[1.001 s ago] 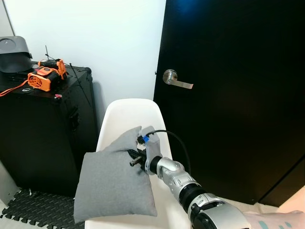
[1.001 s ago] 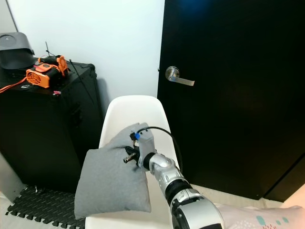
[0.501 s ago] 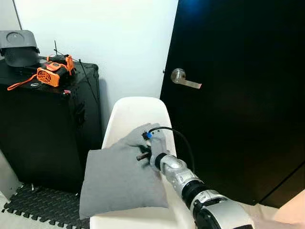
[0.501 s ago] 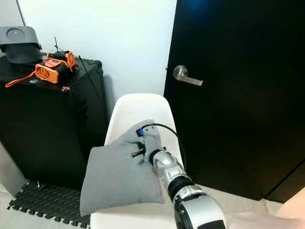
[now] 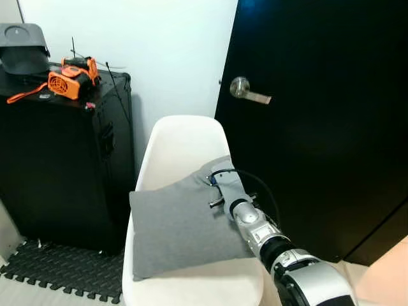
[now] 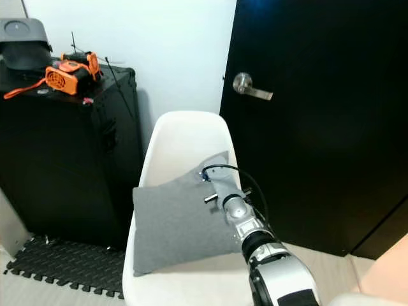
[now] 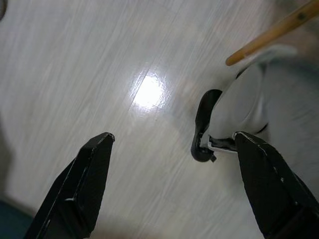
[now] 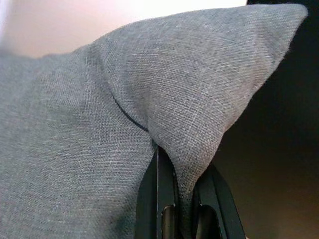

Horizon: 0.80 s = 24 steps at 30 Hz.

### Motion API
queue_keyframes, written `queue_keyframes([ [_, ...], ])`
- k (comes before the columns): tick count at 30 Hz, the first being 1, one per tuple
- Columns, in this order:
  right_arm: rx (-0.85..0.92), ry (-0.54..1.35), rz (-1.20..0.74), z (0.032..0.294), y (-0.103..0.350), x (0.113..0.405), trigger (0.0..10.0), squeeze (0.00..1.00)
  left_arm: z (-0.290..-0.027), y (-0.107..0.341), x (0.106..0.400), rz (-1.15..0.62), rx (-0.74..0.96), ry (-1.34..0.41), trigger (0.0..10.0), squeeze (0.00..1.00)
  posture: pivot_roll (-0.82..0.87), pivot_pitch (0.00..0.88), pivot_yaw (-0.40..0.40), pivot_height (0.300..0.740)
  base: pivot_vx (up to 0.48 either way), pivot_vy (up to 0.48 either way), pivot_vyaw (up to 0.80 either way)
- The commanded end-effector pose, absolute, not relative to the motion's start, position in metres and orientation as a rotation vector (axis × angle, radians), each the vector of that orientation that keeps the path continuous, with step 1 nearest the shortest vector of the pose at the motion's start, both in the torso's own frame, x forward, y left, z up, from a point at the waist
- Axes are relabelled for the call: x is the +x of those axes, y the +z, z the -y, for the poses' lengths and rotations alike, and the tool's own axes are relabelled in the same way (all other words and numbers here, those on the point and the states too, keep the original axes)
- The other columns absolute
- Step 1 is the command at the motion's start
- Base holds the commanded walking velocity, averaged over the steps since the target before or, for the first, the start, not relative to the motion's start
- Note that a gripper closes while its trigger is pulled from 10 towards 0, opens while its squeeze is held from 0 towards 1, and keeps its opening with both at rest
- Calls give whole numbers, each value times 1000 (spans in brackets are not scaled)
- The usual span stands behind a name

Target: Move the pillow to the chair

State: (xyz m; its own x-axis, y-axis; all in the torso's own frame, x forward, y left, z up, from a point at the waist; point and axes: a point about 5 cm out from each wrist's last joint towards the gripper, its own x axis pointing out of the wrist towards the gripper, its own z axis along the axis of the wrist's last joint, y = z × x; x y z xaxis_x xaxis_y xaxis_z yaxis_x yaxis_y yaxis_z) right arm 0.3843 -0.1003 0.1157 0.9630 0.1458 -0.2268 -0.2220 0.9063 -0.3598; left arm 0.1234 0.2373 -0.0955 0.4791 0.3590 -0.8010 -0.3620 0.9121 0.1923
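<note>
The grey pillow lies nearly flat on the seat of the white shell chair, its left edge hanging a little past the seat rim. My right gripper reaches along the pillow's right side and is shut on its far right corner. In the right wrist view the black fingers pinch a fold of the grey fabric. My left gripper hangs idle over pale wooden floor, fingers wide open with nothing between them.
A tall black case stands left of the chair, with an orange device and a grey object on top. A black door with a silver lever handle is to the right. Black foam matting covers the floor at lower left.
The pillow has gone from hanging upright in front of the chair to lying down on the seat. My right gripper moved right and toward the backrest with it. The camera shifted.
</note>
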Motion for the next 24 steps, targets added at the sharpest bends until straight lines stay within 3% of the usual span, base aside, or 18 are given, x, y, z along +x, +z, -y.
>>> queue_keyframes([
  [1,-407,188,-201,102,113,383,10000,0,-235,-97,119,-994,7,428,10000,0,131,71,-128,616,0,0,0],
  [3,-448,339,-350,87,76,362,10000,0,-236,-97,120,-998,18,418,10000,0,138,50,-125,601,0,0,0],
  [9,-392,403,-422,74,58,348,10000,0,-237,-97,120,-1003,28,406,10000,0,140,48,-121,576,0,0,0],
  [18,-282,437,-367,48,66,347,10000,0,-233,-99,116,-1014,31,397,10000,0,137,49,-127,557,0,0,0],
  [24,-224,508,-221,13,98,353,10000,0,-227,-101,115,-1019,22,396,10000,0,132,57,-137,557,0,0,0],
])
